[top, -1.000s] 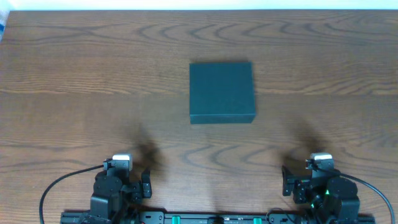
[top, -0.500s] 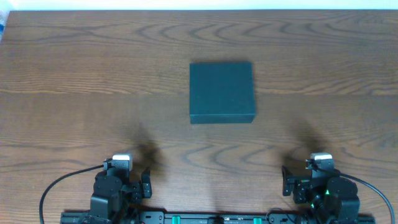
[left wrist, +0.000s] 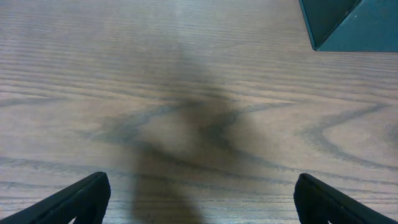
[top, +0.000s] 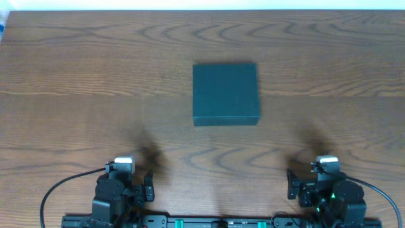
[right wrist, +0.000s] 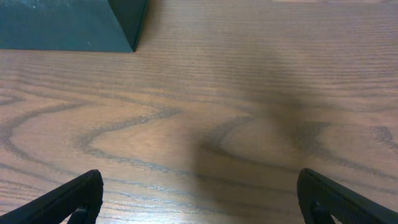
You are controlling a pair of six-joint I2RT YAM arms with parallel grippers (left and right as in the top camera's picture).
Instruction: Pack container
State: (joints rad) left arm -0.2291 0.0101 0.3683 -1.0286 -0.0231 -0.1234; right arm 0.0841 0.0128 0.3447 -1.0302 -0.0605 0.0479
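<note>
We see the left claw (left wrist: 202,205) and the right claw (right wrist: 199,205) both spread wide and holding nothing, each one low over the brown wood-grain worktop (top: 95,76). The container (top: 226,93), a matte dark teal box with straight edges and sharp corners, lies well ahead of both claws, to the right of the left one and to the left of the right one, and touches neither. Its flat top is shut, so we cannot tell what is inside, and open worktop surrounds it on every side.
</note>
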